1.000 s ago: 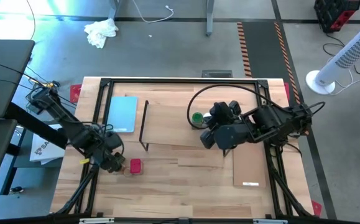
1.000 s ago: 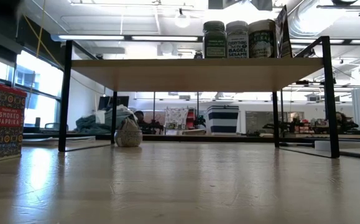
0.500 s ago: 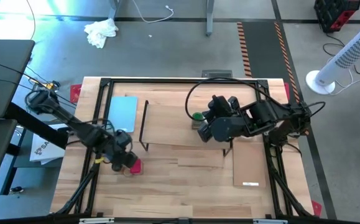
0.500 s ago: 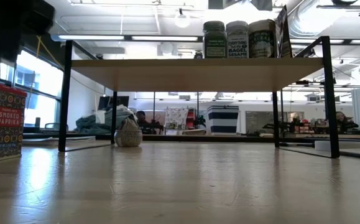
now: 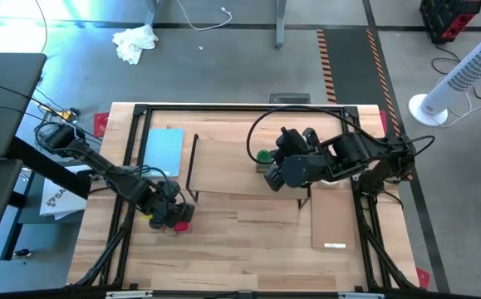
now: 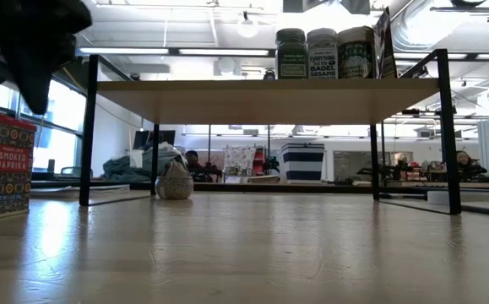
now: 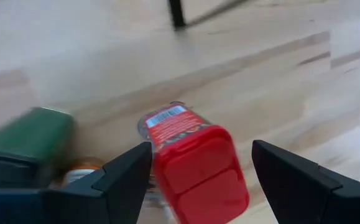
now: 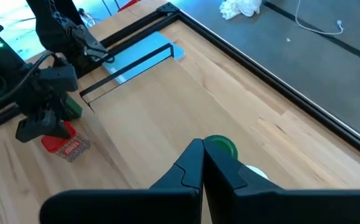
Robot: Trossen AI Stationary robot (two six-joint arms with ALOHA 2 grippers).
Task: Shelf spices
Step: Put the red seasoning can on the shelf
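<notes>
A red-lidded paprika tin (image 7: 192,168) stands upright on the table at the near left, also in the low view (image 6: 3,165). My left gripper (image 7: 201,149) points down over it, open, one finger on either side of the lid. The shelf (image 5: 240,166) stands mid-table, its plank (image 6: 261,100) carrying three jars (image 6: 321,52) in a row. My right gripper (image 8: 203,165) hovers shut above the shelf top, beside a green-topped jar (image 8: 220,146) and a white-topped one (image 8: 254,174).
A green tin (image 7: 30,134) sits close beside the red one. The light-blue pad (image 5: 164,149) lies at the far left and a loose thin board (image 5: 333,220) at the near right. A small rounded pale thing (image 6: 175,180) sits on the table under the shelf.
My left gripper has moved toward the table's right edge and down, rolling at the wrist, and now stands over the red tin with its fingers on either side of it. The tin has stayed where it was.
</notes>
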